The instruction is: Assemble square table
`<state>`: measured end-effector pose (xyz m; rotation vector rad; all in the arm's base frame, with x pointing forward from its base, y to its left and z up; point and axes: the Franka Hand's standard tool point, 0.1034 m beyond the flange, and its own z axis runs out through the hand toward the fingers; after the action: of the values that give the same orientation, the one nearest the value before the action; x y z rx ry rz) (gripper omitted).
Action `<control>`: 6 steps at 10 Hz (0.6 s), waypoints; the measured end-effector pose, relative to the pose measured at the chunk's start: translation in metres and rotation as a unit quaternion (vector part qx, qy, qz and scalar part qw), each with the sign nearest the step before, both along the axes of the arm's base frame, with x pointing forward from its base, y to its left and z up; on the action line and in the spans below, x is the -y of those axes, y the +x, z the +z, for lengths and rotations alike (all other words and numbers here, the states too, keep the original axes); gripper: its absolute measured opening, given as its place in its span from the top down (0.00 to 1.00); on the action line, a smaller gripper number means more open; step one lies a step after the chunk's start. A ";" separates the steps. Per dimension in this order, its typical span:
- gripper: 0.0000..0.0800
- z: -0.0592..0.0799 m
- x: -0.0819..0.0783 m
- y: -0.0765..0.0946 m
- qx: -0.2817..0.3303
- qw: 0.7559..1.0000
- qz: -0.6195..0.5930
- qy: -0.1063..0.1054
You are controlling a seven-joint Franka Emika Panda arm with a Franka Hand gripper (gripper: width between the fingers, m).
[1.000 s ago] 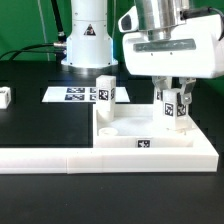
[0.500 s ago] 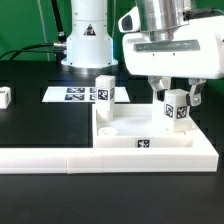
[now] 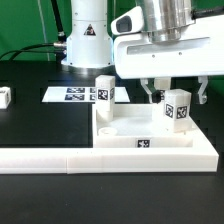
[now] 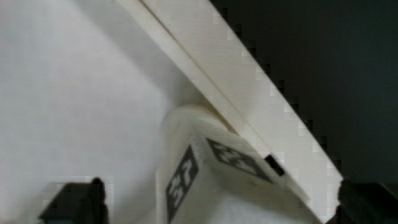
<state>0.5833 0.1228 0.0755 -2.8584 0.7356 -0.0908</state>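
You see the claw (image 3: 177, 96) spread wide, one finger on each side of a leg block (image 3: 178, 110) and clear of it. That block stands upright on the square slab (image 3: 150, 133), toward the exterior view's right. A second leg block (image 3: 105, 95) stands at the slab's far corner on the exterior view's left. The slab sits on the bench (image 3: 40, 125) against the L-shaped rail (image 3: 50, 155).

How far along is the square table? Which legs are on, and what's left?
Done: three legs stand upright on the slab, the left leg, the right leg and the one behind it. I cannot tell how firmly they are seated. In hand: nothing. The gripper is open, with a finger on either side of the right leg. Left: the spare leg at the exterior view's far left, and the empty front socket.
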 end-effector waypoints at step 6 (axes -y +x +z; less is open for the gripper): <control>0.19 0.005 -0.001 0.006 0.030 0.952 0.300 -0.055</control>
<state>0.5896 0.1237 0.0808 -3.0279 -0.1750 -0.1309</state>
